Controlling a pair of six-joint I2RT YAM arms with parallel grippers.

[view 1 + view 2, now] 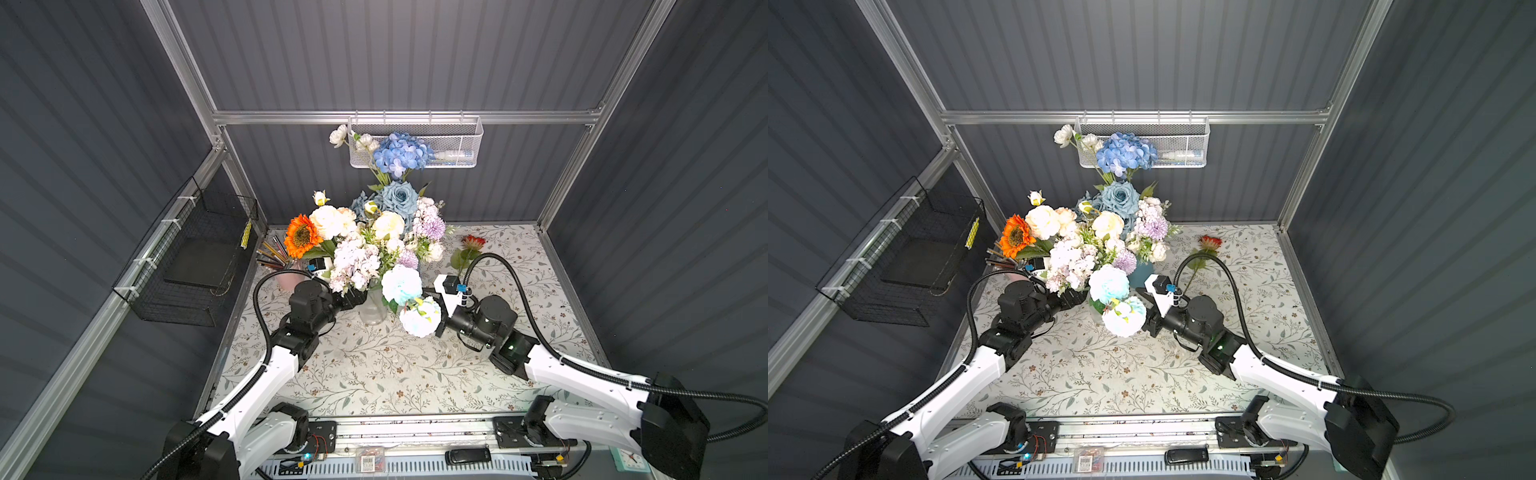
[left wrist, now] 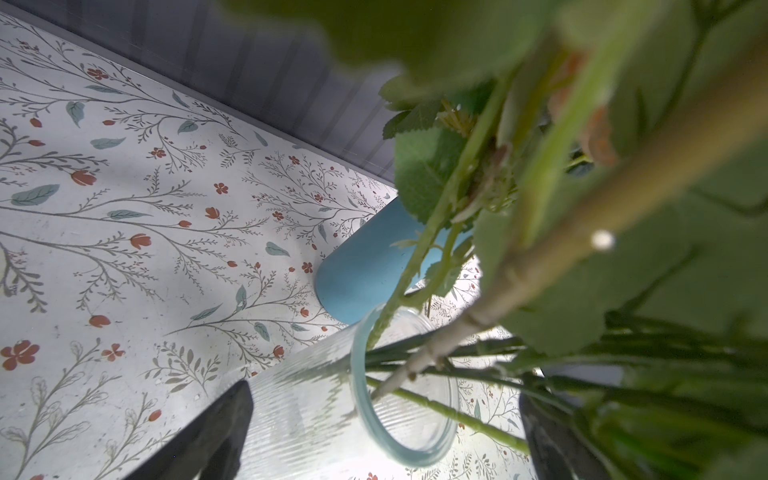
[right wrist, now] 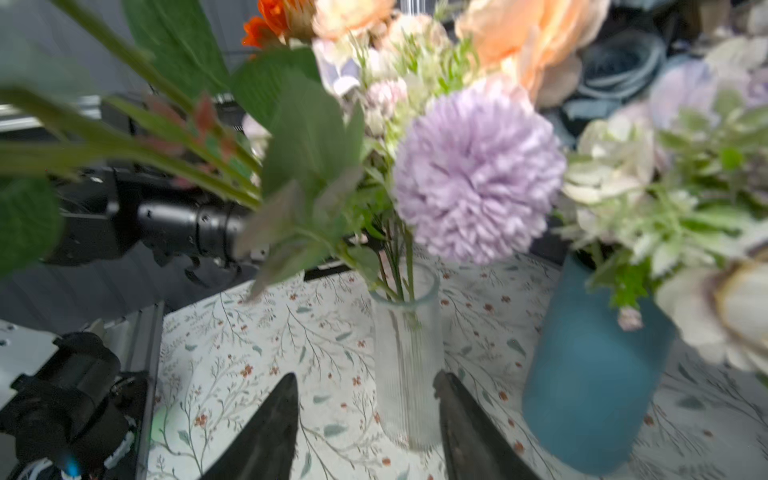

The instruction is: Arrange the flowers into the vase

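Note:
A clear ribbed glass vase (image 1: pixel 372 308) (image 3: pixel 409 357) stands mid-table with several green stems in it, among them a lilac pompon (image 3: pixel 478 174). Cream, lilac and aqua flowers (image 1: pixel 401 284) crowd above it, with an orange sunflower (image 1: pixel 302 236) and a blue hydrangea (image 1: pixel 401 154). A red sunflower (image 1: pixel 473 242) lies on the table at the back right. My left gripper (image 1: pixel 355 297) (image 2: pixel 386 392) is open, with its jaws on either side of the vase's top. My right gripper (image 1: pixel 1144 296) (image 3: pixel 365 376) is open just short of the vase, partly hidden under an aqua bloom (image 1: pixel 1123 316).
A blue vase (image 1: pixel 1140 274) (image 3: pixel 590 386) full of flowers stands right behind the glass one. A pink cup of pencils (image 1: pixel 286 276) sits at the back left. A white mesh basket (image 1: pixel 457 141) hangs on the back wall and a black wire basket (image 1: pixel 195 266) on the left wall.

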